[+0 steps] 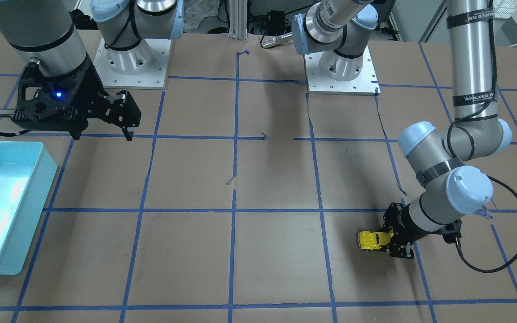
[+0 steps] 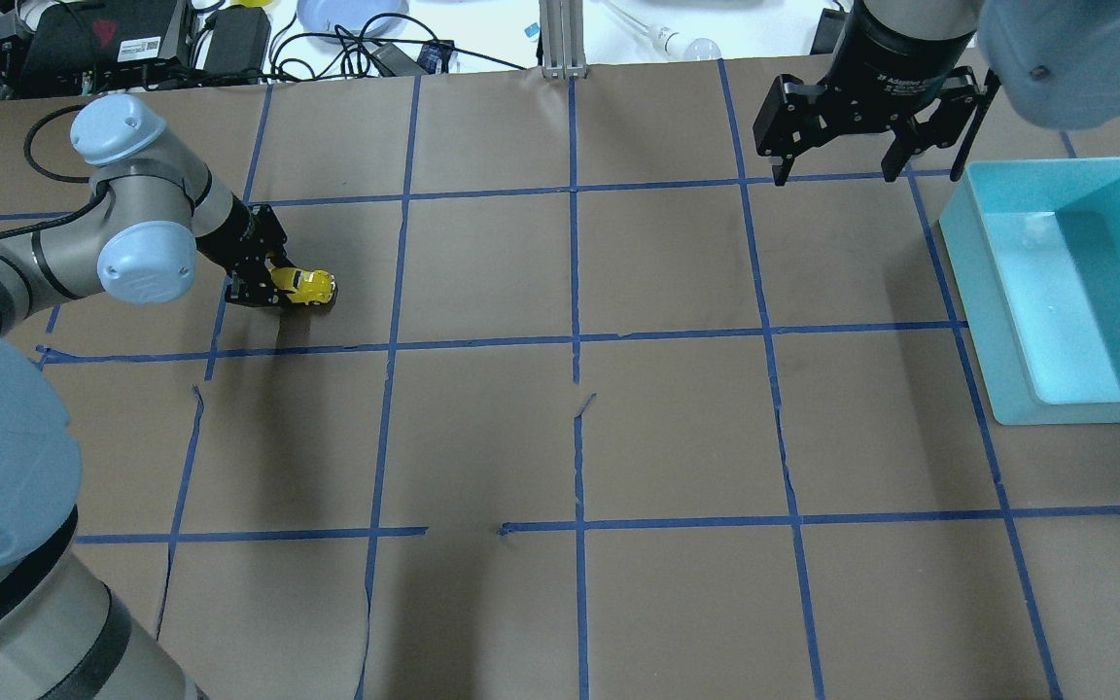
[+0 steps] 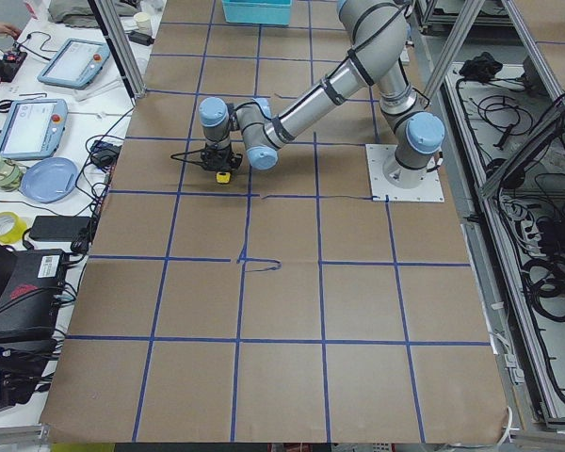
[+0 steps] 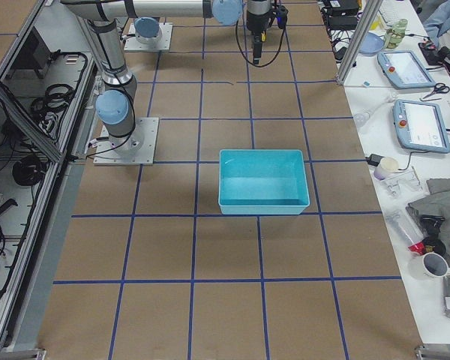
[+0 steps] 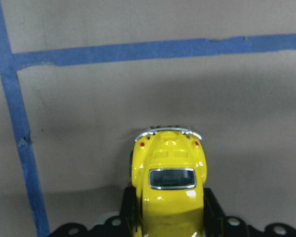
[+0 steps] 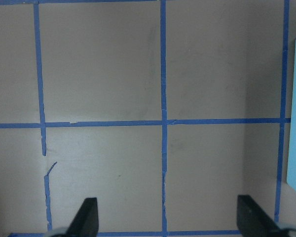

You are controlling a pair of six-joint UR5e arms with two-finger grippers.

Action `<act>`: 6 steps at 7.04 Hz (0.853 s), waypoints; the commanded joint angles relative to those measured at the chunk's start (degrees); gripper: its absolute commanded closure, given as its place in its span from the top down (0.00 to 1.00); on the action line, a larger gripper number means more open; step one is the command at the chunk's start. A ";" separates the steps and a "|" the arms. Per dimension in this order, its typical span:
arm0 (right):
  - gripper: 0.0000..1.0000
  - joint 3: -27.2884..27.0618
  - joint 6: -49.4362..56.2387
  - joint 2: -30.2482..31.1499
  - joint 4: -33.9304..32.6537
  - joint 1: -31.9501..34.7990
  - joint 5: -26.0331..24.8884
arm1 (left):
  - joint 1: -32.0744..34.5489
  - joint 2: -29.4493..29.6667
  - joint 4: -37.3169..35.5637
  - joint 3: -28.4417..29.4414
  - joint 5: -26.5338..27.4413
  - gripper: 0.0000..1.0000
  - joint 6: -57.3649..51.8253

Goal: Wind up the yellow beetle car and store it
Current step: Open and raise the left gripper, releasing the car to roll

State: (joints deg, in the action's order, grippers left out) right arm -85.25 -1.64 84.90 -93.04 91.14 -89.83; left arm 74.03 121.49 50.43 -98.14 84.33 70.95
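The yellow beetle car point(image 2: 305, 286) sits low on the brown table at the far left, held between the fingers of my left gripper point(image 2: 273, 285), which is shut on its sides. It also shows in the front view point(image 1: 372, 240), the left side view point(image 3: 223, 176) and the left wrist view point(image 5: 170, 185), where black fingers point(image 5: 213, 210) flank its body and its rear window faces the camera. My right gripper point(image 2: 869, 136) is open and empty, raised at the far right beside the teal bin point(image 2: 978, 282); its open fingertips point(image 6: 86, 217) frame the right wrist view.
The teal bin also shows in the front view point(image 1: 38, 202) and the right side view point(image 4: 262, 201). Blue tape lines point(image 2: 575, 340) grid the brown paper table. Cables, tablets and clutter lie beyond the table's far edge point(image 2: 229, 39).
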 commanded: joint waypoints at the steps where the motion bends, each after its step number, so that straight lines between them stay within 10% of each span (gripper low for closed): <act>1: 1.00 0.00 0.06 0.00 0.05 0.00 0.00 | -0.29 -0.81 -0.07 0.49 -0.13 0.58 0.07; 2: 1.00 0.00 0.06 0.00 0.05 0.00 0.00 | -0.20 -1.51 -0.33 0.49 -0.82 0.89 0.42; 3: 1.00 0.00 0.06 0.00 0.05 0.00 0.00 | -0.20 -2.21 -0.42 0.58 -1.00 1.00 0.51; 6: 1.00 0.00 0.06 0.00 0.05 0.00 0.00 | 0.41 -5.72 3.16 1.72 -0.83 1.00 0.42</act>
State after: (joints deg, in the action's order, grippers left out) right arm -85.25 -1.58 84.90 -93.03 91.14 -89.83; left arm 74.21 117.05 51.69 -96.77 83.47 71.41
